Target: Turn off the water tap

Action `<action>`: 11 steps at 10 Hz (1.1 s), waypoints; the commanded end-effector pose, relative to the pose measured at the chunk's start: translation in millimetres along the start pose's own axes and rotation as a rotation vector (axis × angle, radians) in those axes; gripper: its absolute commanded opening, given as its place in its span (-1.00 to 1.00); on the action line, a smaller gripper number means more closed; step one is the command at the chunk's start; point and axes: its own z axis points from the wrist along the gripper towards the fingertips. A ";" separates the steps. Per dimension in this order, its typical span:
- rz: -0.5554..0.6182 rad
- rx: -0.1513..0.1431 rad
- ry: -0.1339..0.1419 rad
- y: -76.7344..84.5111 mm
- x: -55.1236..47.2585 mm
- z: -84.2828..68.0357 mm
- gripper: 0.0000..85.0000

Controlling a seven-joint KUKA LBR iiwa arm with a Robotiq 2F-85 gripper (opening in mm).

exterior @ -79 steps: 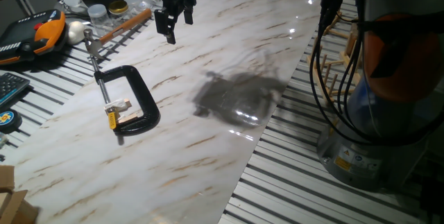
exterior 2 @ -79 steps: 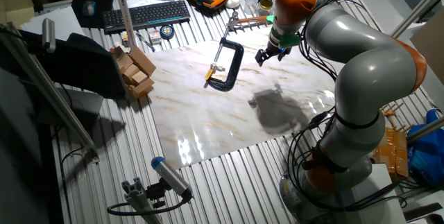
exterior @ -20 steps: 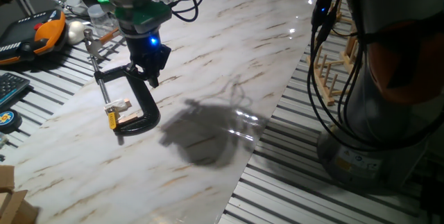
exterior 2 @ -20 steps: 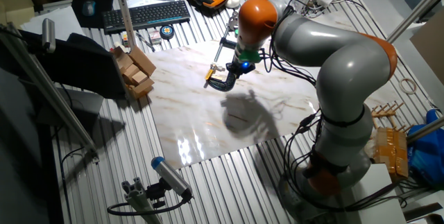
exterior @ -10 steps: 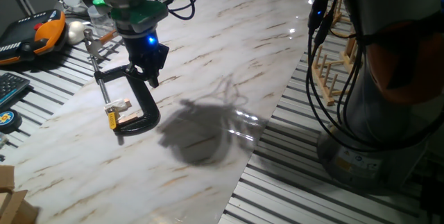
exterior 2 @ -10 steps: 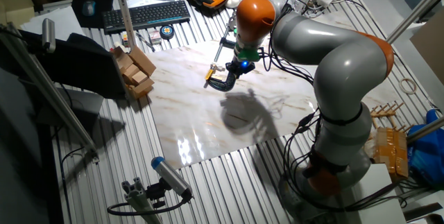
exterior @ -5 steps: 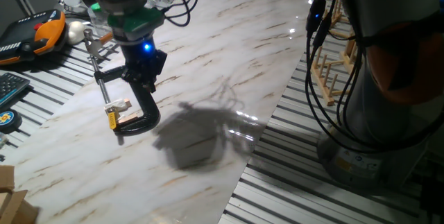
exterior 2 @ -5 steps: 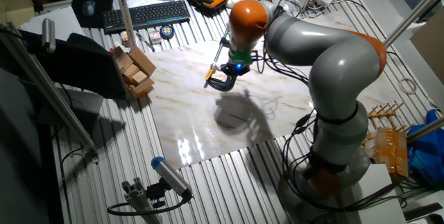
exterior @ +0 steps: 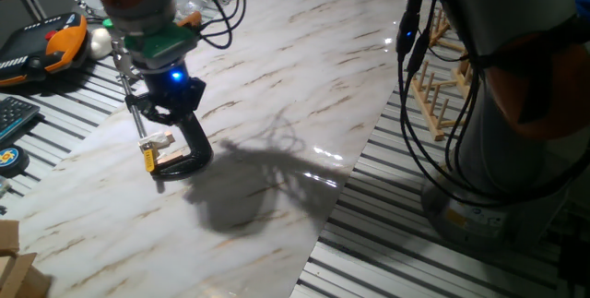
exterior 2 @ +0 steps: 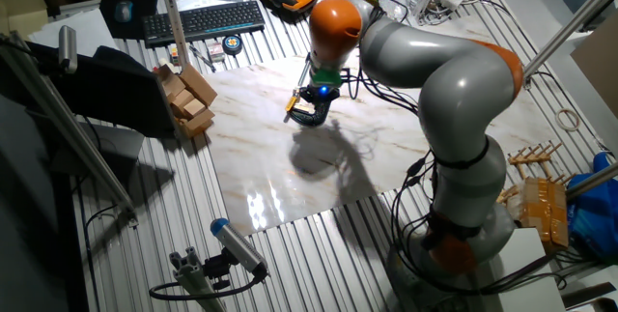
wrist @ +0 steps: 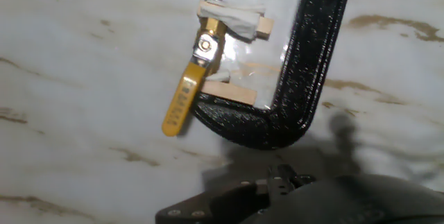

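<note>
The water tap (wrist: 208, 35) is a small brass valve held between wooden blocks in the jaw of a black C-clamp (wrist: 311, 64). Its yellow lever (wrist: 182, 100) points down-left in the hand view. In one fixed view the tap (exterior: 153, 150) lies at the clamp's (exterior: 195, 147) near end, and my gripper (exterior: 170, 106) hangs low over the clamp's frame, just behind the tap. It looks open and holds nothing. One dark finger (wrist: 236, 200) shows at the hand view's bottom edge. In the other fixed view the gripper (exterior 2: 315, 99) is over the clamp (exterior 2: 311, 116).
The clamp lies on a marble-pattern board (exterior: 304, 77) on a slatted table. An orange teach pendant (exterior: 46, 44), jars and a hammer lie at the back left. A keyboard (exterior 2: 203, 19) and wooden blocks (exterior 2: 188, 99) are beside the board. Cables (exterior: 419, 86) hang at the right.
The gripper has moved left and lower, from over the bare board beyond the clamp to just above the clamp near the tap. The tap and clamp have not moved.
</note>
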 end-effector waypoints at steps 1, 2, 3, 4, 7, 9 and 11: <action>0.001 -0.002 -0.002 3.5 -0.6 4.7 -1.00; 0.004 0.006 -0.016 8.9 1.0 13.5 -1.00; 0.007 0.013 -0.025 14.1 2.5 20.8 -1.00; 0.010 0.004 -0.023 17.6 2.0 25.8 -1.00; 0.018 -0.010 -0.033 27.4 -2.5 37.5 -1.00; 0.032 -0.009 -0.035 35.8 -2.7 42.4 -1.00; 0.039 -0.011 -0.044 42.7 -0.7 51.3 -1.00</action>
